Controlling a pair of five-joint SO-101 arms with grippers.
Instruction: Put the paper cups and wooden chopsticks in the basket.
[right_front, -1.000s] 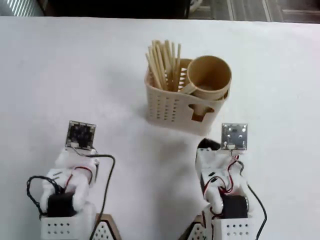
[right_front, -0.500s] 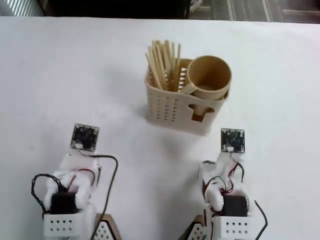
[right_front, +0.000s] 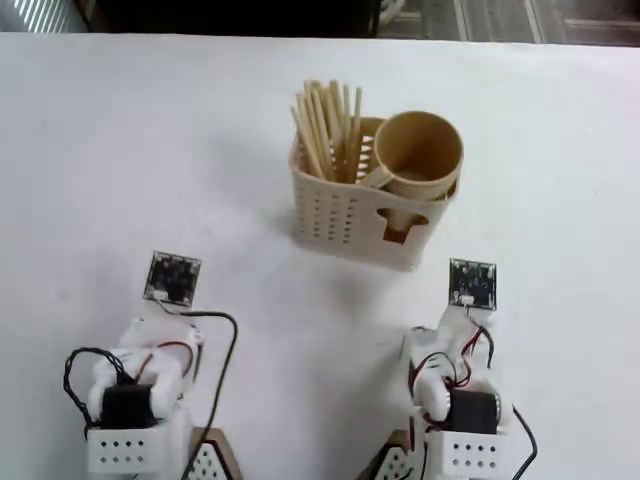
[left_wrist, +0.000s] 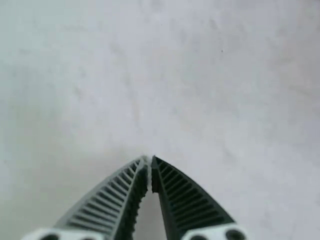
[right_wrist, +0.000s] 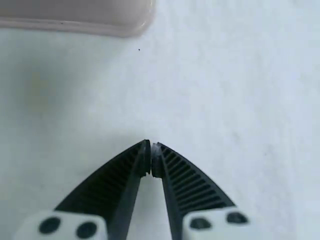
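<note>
The basket (right_front: 345, 215) wall hides the lower parts of the wooden chopsticks (right_front: 325, 125), so we cannot count them. It hides the bottoms of the paper cups (right_front: 420, 150) too, and we cannot tell how many are stacked. In the high view the picture's edge cuts off the bases of the left arm (right_front: 140, 355) and the right arm (right_front: 450, 365). In the right wrist view most of the basket (right_wrist: 75, 20) is cut off and blurry. The back ends of the left gripper (left_wrist: 150, 165) and right gripper (right_wrist: 150, 150) run off their pictures.

Cream basket (right_front: 338, 216) (dotted with small holes), tan paper cups (right_front: 424, 148), pale wooden chopsticks (right_front: 324, 122), white table (right_front: 150, 150)
</note>
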